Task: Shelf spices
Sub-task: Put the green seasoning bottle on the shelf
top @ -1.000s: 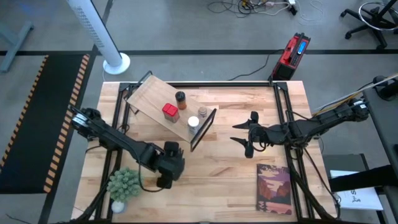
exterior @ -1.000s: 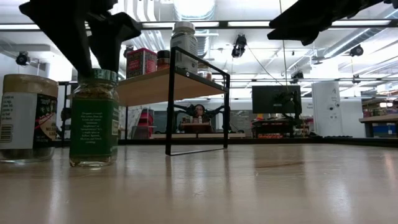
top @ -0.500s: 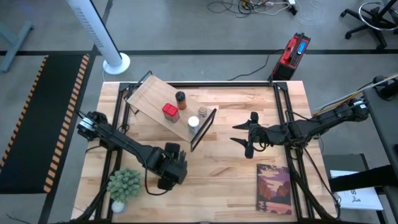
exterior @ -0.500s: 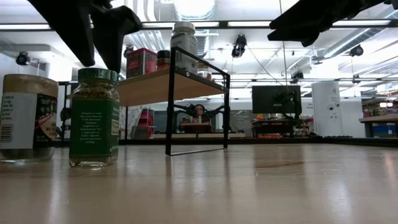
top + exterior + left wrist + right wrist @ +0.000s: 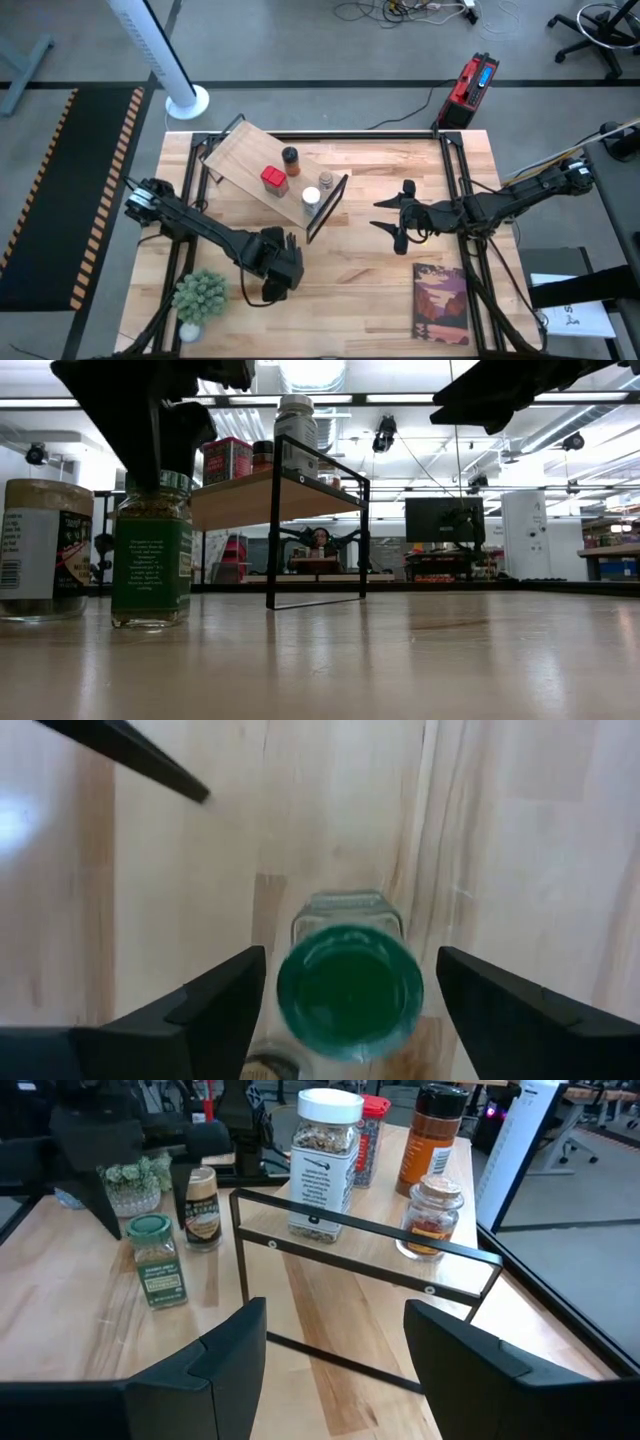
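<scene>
The green-lidded jar (image 5: 350,990) stands upright on its base on the table, near the front left. My left gripper (image 5: 351,955) hangs over it, pointing down and open, with one finger on each side of the lid and a gap on both sides. Its body hides the jar in the high view (image 5: 276,280). A tan-topped jar (image 5: 45,550) stands beside the green one. On the slanted shelf (image 5: 245,155) stand a red tin (image 5: 273,179), a brown jar (image 5: 290,158), a white-lidded jar (image 5: 311,200) and a small jar (image 5: 326,180). My right gripper (image 5: 400,215) waits open in the air to the shelf's right.
The shelf's black frame (image 5: 328,208) stands just beyond the left gripper. A potted plant (image 5: 198,295) sits at the near left corner, close to the left arm. A book (image 5: 440,303) lies at the near right. Bare wood lies between the shelf and the book.
My left gripper has come down a little and rolled about its own pointing line. It now stands right over the green lid. The green jar has kept its place.
</scene>
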`<state>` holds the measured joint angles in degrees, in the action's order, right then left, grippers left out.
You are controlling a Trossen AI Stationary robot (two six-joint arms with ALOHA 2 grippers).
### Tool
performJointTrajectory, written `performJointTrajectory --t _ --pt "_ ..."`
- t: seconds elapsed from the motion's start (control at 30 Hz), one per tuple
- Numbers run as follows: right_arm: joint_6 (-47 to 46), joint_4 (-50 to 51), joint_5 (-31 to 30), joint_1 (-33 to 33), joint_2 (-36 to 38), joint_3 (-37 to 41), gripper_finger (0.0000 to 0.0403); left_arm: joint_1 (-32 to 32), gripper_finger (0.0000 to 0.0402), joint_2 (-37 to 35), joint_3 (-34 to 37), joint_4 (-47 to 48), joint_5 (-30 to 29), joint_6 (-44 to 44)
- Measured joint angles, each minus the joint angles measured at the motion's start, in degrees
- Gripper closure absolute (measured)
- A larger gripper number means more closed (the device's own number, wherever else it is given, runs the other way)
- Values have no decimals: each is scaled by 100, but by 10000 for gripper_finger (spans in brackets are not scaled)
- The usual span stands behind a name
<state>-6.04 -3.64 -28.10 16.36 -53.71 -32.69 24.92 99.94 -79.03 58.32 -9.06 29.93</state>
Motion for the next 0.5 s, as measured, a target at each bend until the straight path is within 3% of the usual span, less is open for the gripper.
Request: performJointTrajectory --t 0.5 --pt "2 -4 0 0 0 0 190 -94 127 0 749 -1085 348 -69"
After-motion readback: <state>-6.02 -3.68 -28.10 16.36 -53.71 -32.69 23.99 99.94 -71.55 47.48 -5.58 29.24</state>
